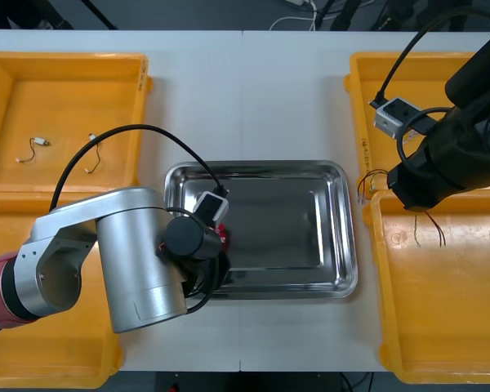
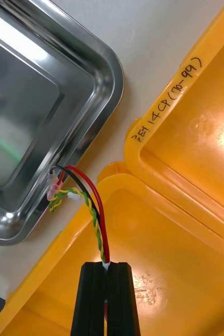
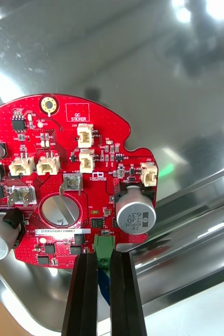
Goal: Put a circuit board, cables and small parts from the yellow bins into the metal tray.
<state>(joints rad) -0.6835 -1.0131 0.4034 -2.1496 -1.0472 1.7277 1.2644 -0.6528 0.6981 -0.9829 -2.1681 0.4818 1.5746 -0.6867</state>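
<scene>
- Fingers of left gripper point(image 3: 104, 258) clamp circuit board point(image 3: 75, 173) edge above metal tray point(image 3: 143, 52).
- Fingers of right gripper point(image 2: 107, 265) pinch red and yellow cable point(image 2: 97, 220) over yellow bin point(image 2: 164, 241).

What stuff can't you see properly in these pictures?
Front view: the left arm covers most of the circuit board that the left tool holds over the tray.
Front view: the right arm covers the right tool gripping the cable.
Front view: tiny things in the far left bin are too small to name.
Left wrist view: the picture's edge cuts off one side of the board.
</scene>
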